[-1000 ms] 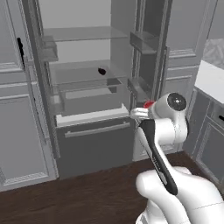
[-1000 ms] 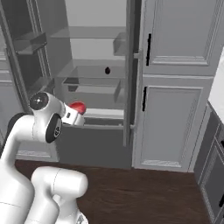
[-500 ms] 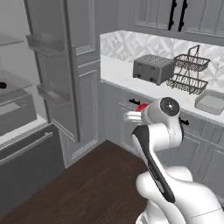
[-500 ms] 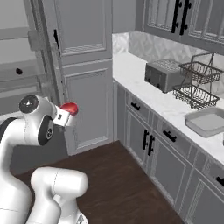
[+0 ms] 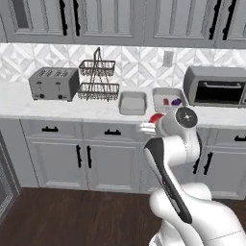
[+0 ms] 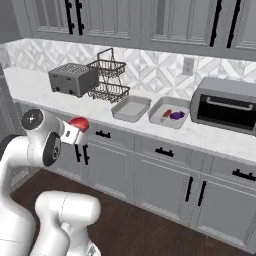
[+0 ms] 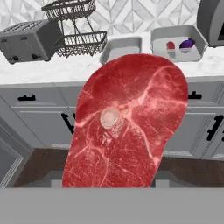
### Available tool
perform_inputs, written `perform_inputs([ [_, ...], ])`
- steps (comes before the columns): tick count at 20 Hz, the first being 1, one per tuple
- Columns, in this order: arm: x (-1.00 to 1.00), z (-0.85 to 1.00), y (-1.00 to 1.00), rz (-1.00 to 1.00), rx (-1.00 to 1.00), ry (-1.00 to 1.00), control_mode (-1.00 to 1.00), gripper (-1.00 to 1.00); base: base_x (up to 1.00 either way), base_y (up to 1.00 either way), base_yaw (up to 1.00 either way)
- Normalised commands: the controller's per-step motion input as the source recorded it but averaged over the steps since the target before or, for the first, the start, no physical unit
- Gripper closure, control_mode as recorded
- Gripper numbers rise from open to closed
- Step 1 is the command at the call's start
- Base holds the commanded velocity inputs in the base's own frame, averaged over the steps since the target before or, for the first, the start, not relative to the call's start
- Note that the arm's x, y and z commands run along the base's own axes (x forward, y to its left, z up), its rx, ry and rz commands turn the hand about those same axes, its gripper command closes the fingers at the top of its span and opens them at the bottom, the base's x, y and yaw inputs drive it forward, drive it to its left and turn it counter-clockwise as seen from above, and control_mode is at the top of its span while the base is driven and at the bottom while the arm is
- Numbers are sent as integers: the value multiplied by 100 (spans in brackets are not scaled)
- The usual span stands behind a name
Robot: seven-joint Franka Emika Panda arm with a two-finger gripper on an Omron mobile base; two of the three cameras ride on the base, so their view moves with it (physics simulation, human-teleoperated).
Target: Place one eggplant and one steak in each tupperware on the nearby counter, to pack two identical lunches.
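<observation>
In front of the counter (image 6: 125, 127), gripper (image 6: 75, 131) half open, clamped on steak (image 7: 127, 127).

White marble counter (image 6: 210, 137) bears toaster (image 6: 72, 79); wire baskets (image 6: 109, 77); two grey tupperware (image 6: 131, 108); toaster oven (image 6: 225, 106).

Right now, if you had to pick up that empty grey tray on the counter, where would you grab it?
I'd take the empty tupperware by its near flared rim, coming down from above on the cabinet side. The rim sticks out like a lip, and the wire basket crowds its far left corner. The gripper holds a steak, so that goes first.
</observation>
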Motion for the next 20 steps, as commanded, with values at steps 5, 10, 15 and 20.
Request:
perform_inputs([
  [5,0,0,0,0,0,0,100,100,87,49,-25],
  [10,0,0,0,0,0,0,100,100,88,53,-9],
  [15,0,0,0,0,0,0,100,100,91,-1,-34],
  [20,0,0,0,0,0,0,100,100,58,12,-25],
])
